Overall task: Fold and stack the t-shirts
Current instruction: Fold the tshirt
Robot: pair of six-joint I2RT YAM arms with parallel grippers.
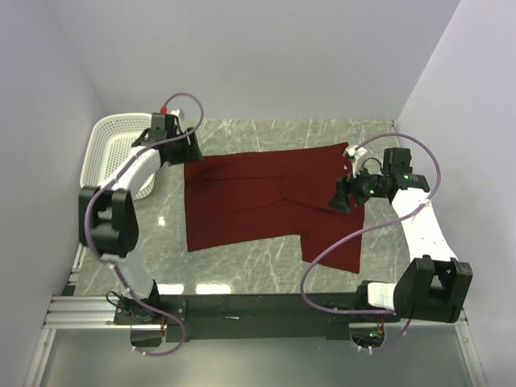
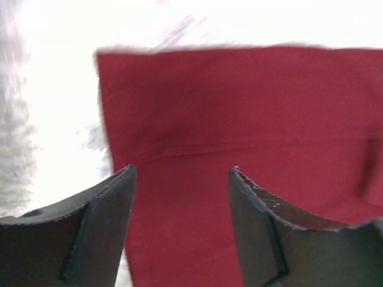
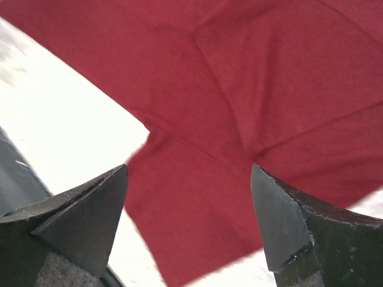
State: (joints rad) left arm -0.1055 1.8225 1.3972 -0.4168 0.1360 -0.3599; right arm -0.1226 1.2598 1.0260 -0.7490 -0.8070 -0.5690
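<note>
Maroon t-shirt [image 1: 258,197] lay flat on the desk [image 1: 242,262], beneath both sets of fingers. The left fingers [image 2: 102,227] were held spread above its corner, the right fingers [image 3: 78,221] spread above a sleeve; nothing was pinched. Folding was judged barely begun; next, an edge would need to be pinched and carried over.

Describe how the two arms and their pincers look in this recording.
The left arm and right arm have white links between bulky black joint housings. A lilac cable loops loosely along each, with a small red plug at the left wrist. The left pincer and right pincer have dark grey, wedge-shaped fingers tapering to pointed tips.
</note>
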